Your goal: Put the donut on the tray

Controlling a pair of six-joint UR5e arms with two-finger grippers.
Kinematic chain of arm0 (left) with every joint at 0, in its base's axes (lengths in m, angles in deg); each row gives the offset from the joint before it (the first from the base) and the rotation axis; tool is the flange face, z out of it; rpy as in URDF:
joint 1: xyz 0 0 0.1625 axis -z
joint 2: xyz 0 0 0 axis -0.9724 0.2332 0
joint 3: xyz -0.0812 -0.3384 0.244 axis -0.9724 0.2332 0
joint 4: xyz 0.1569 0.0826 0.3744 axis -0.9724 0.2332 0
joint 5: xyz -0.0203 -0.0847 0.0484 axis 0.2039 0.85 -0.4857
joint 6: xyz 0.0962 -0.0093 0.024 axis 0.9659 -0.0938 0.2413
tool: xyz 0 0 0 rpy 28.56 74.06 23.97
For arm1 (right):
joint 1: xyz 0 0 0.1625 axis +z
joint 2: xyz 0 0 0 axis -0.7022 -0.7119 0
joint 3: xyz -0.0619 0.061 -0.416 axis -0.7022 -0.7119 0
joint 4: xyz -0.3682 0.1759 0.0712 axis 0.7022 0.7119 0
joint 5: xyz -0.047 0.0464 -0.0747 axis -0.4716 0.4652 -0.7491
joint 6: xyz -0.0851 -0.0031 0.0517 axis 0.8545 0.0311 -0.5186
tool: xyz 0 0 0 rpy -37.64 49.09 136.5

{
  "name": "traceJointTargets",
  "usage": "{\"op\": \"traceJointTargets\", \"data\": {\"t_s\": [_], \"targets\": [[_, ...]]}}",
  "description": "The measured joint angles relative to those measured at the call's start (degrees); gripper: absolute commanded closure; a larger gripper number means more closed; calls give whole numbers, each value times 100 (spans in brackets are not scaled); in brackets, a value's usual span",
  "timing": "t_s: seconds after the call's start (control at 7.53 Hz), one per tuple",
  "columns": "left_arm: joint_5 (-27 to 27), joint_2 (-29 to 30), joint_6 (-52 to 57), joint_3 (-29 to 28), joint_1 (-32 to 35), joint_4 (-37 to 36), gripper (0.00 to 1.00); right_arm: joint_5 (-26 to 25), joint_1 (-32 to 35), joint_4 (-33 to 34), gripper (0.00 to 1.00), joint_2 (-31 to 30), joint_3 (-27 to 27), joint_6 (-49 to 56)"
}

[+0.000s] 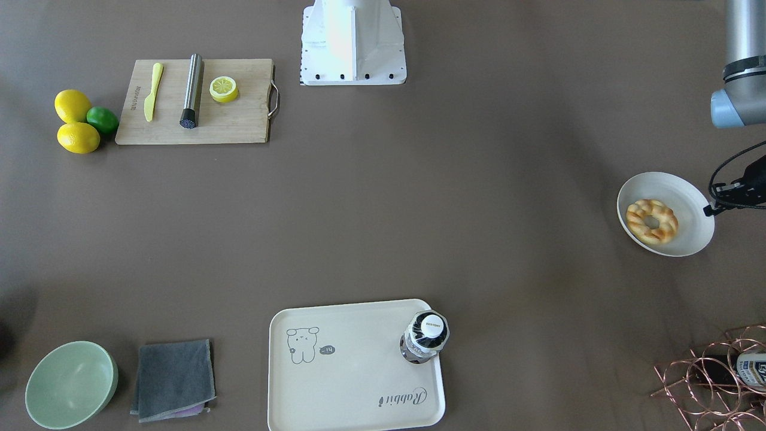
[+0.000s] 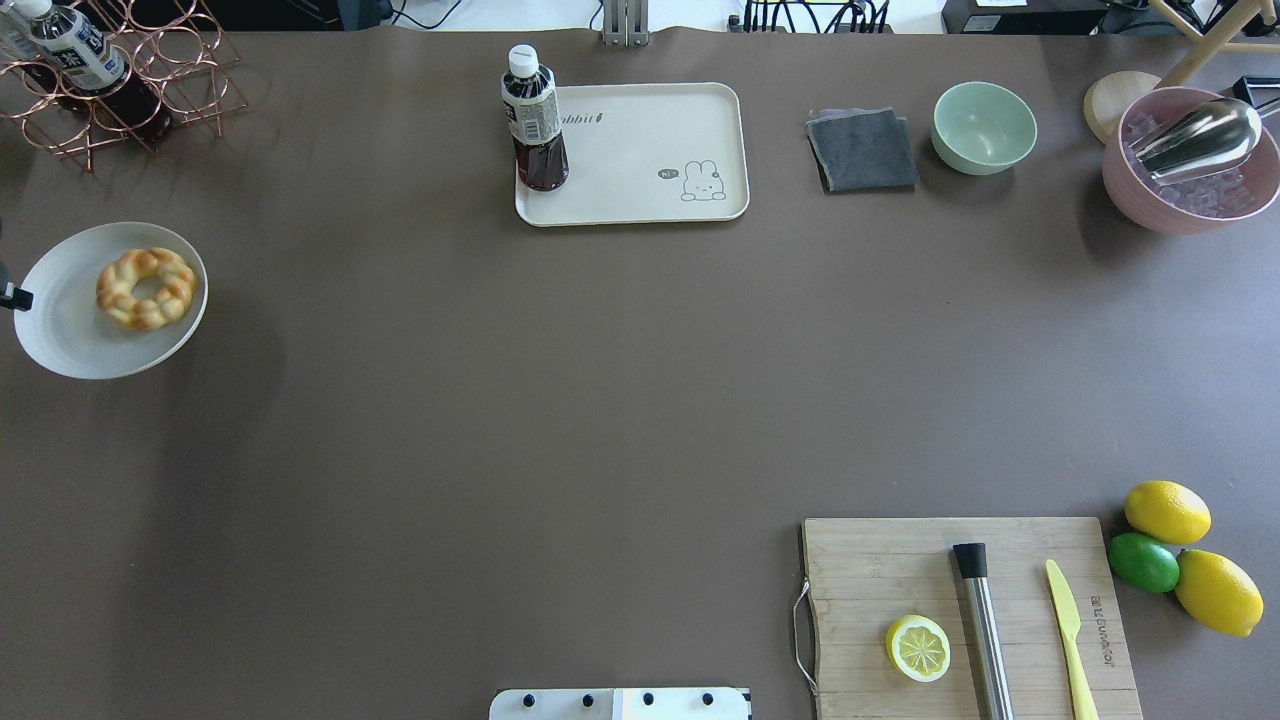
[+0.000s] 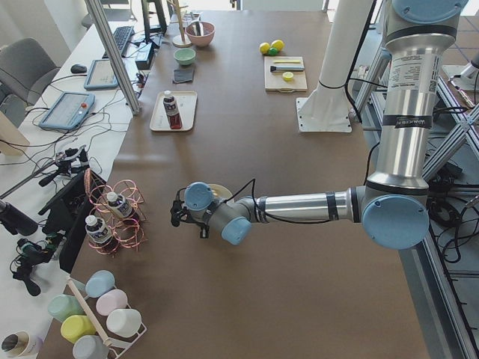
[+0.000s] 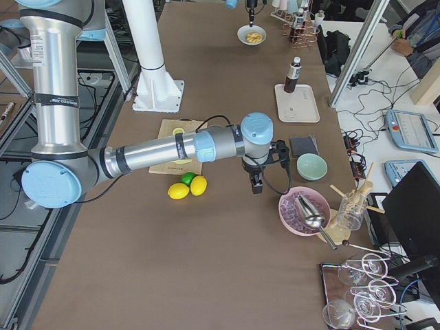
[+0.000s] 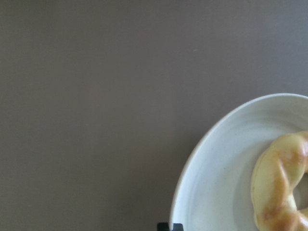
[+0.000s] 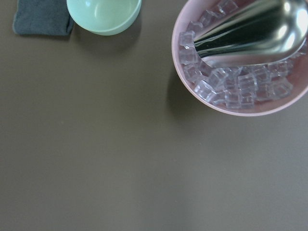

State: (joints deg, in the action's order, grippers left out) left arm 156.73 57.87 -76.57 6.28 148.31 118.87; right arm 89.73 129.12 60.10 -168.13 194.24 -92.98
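Only a dark fingertip of the left gripper shows in the left wrist view, at the rim of the white plate; the fingers are closed on the rim. The donut lies flat on that plate, apart from the fingertip, at the robot's left end of the table. The tray sits well apart from it on the table's far side; a dark bottle stands upright on one corner of the tray.

The right gripper hangs over bare table; its fingers are wide open. The right wrist view shows a pink bowl of ice cubes holding a metal scoop; a green bowl and a grey cloth lie beside it.
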Motion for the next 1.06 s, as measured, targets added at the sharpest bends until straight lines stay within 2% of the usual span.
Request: {"op": "traceJointTargets", "data": {"t_s": [0.27, 0.53, 0.8, 1.06], "targets": [[128, 195, -1382, 872, -222, -409, 100, -22, -472, -2, 0, 612, 91, -1166], [53, 374, -2839, 1697, -781, -579, 100, -41, -1069, -6, 0, 1249, 287, -2626], [-438, 870, -3988, 2213, -1463, -1019, 100, -162, -1678, -6, 0, 1814, 496, -4023], [-1027, 1397, -4626, 2968, -2031, -2111, 100, -561, -2428, -7, 0, 2365, 631, -5265]]}}
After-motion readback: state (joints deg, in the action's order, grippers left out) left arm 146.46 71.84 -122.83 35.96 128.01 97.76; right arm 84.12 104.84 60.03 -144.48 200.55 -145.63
